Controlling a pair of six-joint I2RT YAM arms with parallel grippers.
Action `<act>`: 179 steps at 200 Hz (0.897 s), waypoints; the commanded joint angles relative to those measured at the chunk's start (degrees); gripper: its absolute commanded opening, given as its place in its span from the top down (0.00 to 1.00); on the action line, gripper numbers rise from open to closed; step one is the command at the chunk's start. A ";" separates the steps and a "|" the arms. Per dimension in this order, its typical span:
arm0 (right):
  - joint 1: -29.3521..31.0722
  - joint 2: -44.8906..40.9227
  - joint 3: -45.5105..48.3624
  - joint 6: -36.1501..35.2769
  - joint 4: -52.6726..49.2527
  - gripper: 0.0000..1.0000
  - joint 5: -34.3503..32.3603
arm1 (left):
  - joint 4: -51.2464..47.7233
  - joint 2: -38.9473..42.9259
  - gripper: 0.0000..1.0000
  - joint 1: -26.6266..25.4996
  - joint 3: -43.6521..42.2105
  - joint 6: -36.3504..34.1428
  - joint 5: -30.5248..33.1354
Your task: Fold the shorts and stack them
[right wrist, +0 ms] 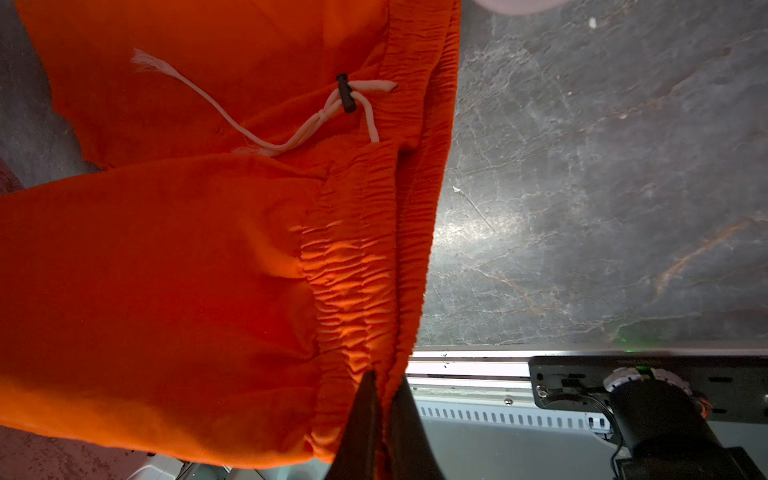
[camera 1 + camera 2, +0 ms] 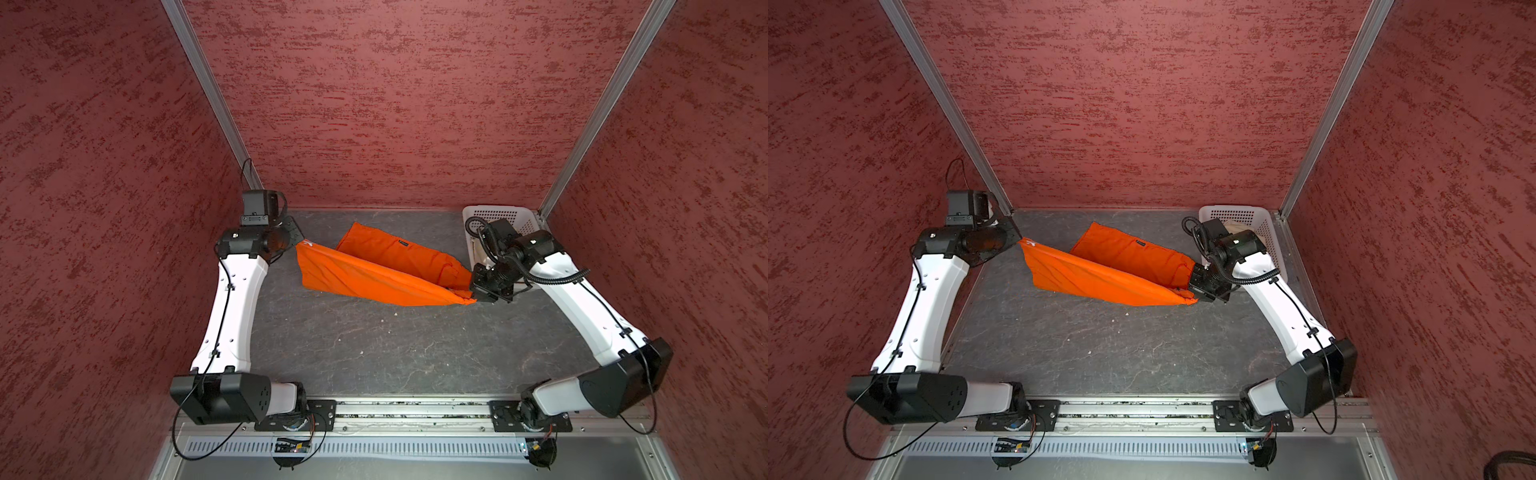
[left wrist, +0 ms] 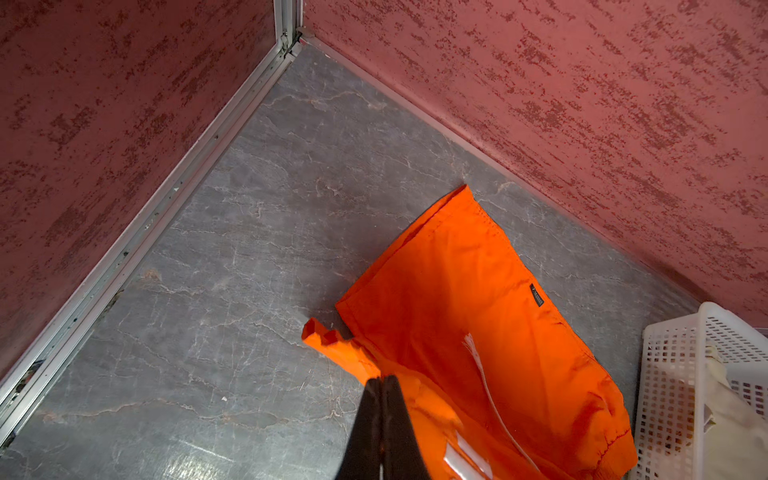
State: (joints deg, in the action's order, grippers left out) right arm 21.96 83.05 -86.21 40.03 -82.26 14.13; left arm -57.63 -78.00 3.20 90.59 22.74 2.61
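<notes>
closest to the wrist lens are the dark fingers (image 1: 361,424) of the right gripper (image 1: 386,380), pressed together on the gathered waistband (image 1: 357,257) of the orange shorts (image 2: 374,270), just in front of the white basket (image 2: 498,212). the left gripper (image 3: 382,380) is likewise pinched shut, on a hem corner of the same pair, well apart from the basket at the garment's other end. between the two grips one leg hangs as a taut, raised sheet, while the other leg lies flat on the grey table (image 2: 374,353), on the side nearer the basket's back wall. i judge this to be the first lengthwise fold, one leg being carried over the other, and it is not yet laid down. the beige shorts (image 3: 723,415) sit crumpled inside the basket, untouched, so their folding and the stacking are all left to do. the orange cloth is thin and bright, lightly creased, with a white drawstring (image 1: 232,120) trailing loose across it and a small dark label (image 3: 537,294) on the flat leg.
</notes>
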 commanded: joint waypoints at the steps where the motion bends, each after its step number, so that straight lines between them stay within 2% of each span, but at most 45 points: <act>1: -1.04 -1.86 -0.46 -1.24 -8.44 0.98 -3.52 | 2.58 1.66 1.00 0.88 2.22 -1.46 5.33; 52: -1.03 -8.16 2.45 0.97 -8.53 1.00 0.52 | -0.88 7.60 1.00 0.92 2.14 -3.07 5.78; 82: -1.03 -9.16 2.18 1.38 -8.21 0.99 1.57 | -0.29 7.81 1.00 0.85 3.01 -4.08 5.06; 114: -1.77 -6.98 3.75 0.26 -7.84 0.98 0.71 | 1.28 3.05 1.00 0.81 6.06 -4.88 2.79; 149: -3.05 -5.56 9.09 -1.12 -2.96 0.97 4.59 | 2.55 -3.75 1.00 -0.60 9.08 -5.68 1.24; 179: -4.65 -3.54 11.67 -3.07 -1.70 0.97 4.81 | 3.26 -9.89 1.00 -2.10 11.91 -6.82 1.40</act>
State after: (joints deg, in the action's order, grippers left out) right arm 19.25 78.50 -76.44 39.83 -80.55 21.93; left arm -60.20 -84.82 0.84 99.00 18.09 -0.97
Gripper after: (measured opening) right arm 0.077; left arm 0.050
